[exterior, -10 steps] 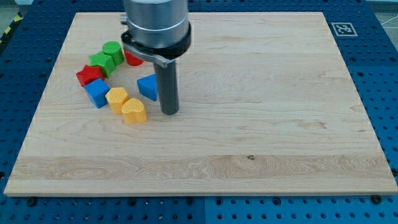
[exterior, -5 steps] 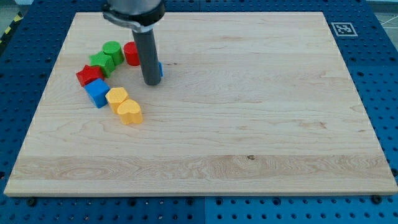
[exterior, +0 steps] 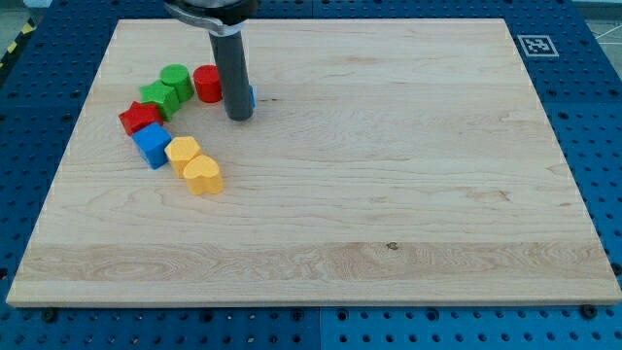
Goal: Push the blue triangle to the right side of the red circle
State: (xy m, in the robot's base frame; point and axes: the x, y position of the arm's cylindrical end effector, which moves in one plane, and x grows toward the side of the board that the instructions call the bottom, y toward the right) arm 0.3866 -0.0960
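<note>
The red circle (exterior: pixel 206 84) sits near the view's upper left of the wooden board (exterior: pixel 389 175). The blue triangle (exterior: pixel 251 95) is almost wholly hidden behind my rod; only a thin blue sliver shows at the rod's right edge, just right of the red circle. My tip (exterior: pixel 239 117) rests on the board right in front of the blue triangle, below and right of the red circle.
Left of or below the red circle lie a green cylinder (exterior: pixel 176 79), a green block (exterior: pixel 156 98), a red block (exterior: pixel 139 119), a blue cube (exterior: pixel 152 144), a yellow block (exterior: pixel 182 152) and a yellow heart (exterior: pixel 204 176). A marker tag (exterior: pixel 534 45) sits beyond the board's upper right corner.
My rod moved toward the view's top and left, pushing the blue triangle up from beside the yellow blocks to just right of the red circle. The yellow heart shifted slightly left; the other blocks stayed put.
</note>
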